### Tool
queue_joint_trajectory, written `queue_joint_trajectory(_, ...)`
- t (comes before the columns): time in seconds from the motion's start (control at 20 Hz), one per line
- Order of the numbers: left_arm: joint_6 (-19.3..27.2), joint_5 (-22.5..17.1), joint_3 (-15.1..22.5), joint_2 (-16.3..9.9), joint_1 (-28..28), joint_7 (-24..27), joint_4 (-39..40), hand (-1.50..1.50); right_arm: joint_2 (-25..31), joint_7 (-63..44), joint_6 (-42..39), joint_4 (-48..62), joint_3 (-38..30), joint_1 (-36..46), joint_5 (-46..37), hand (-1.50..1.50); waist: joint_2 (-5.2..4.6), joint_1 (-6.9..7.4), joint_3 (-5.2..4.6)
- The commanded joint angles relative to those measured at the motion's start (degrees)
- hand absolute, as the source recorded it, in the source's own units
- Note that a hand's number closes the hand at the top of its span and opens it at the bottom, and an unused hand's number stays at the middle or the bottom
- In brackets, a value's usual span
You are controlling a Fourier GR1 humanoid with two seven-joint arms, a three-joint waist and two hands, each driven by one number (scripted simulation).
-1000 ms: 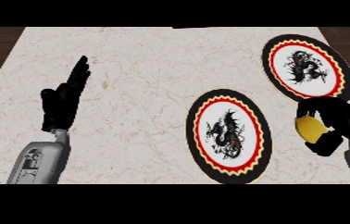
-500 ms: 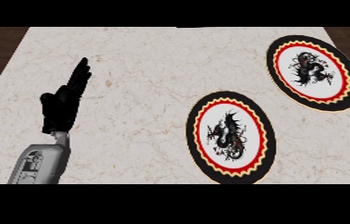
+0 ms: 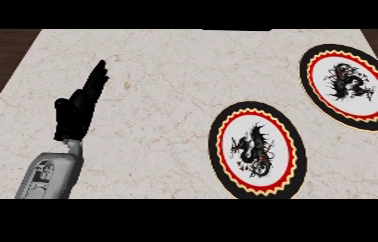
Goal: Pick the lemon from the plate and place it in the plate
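Note:
Two round plates with black rims, red and yellow rings and a black dragon lie on the marble counter. The near plate sits right of centre at the bottom. The far plate lies at the right edge. Neither has anything on it, and no lemon shows anywhere. My left hand rests at the left, fingers straight and pointing up, holding nothing. My right hand is out of the view.
The marble counter spreads across the view, its dark edge showing at the top left corner and top right. My grey left forearm comes in from the lower left.
One second ago my right hand held the yellow lemon at the right edge beside the near plate. Hand and lemon have since left the view. The left hand has stayed still.

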State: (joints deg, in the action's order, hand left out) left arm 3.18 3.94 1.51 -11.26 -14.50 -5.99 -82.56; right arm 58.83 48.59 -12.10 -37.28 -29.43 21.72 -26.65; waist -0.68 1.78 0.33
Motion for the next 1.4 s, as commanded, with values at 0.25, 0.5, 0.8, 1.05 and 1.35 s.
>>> queue_joint_trajectory(0.25, -1.7, -0.6, -1.95, -0.55, -3.62, 1.98, 4.98, 0.0, -4.37, 0.99, -1.45, 12.38, 7.69, 15.19, -5.56, 1.5, -0.01, 0.28, -0.22)
queue_joint_trajectory(0.5, 0.01, 1.2, 0.21, 1.03, -1.6, -1.15, 0.16, 0.0, -10.2, -1.8, -0.28, 15.45, 10.5, 21.68, -7.87, 1.5, 0.07, 0.56, -0.2)
queue_joint_trajectory(0.8, -0.15, 1.61, 0.12, 1.42, -1.78, 0.09, 1.88, 0.0, -16.46, -6.12, 12.76, 16.87, 16.91, 23.12, -16.42, 1.5, -0.1, 0.48, -0.22)
queue_joint_trajectory(1.05, -1.84, 0.95, -0.7, -0.1, -1.83, -0.34, 0.75, 0.0, -18.95, -13.12, 10.98, 24.5, 16.62, 27.52, -17.37, 1.5, -0.28, 1.0, -0.18)
queue_joint_trajectory(1.35, -1.74, 0.65, -1.72, 0.79, -3.45, 2.34, 5.07, 0.0, -23.33, -13.27, 11.18, 28.76, 15.07, 27.92, -16.07, -1.5, -0.61, 0.98, -0.13)
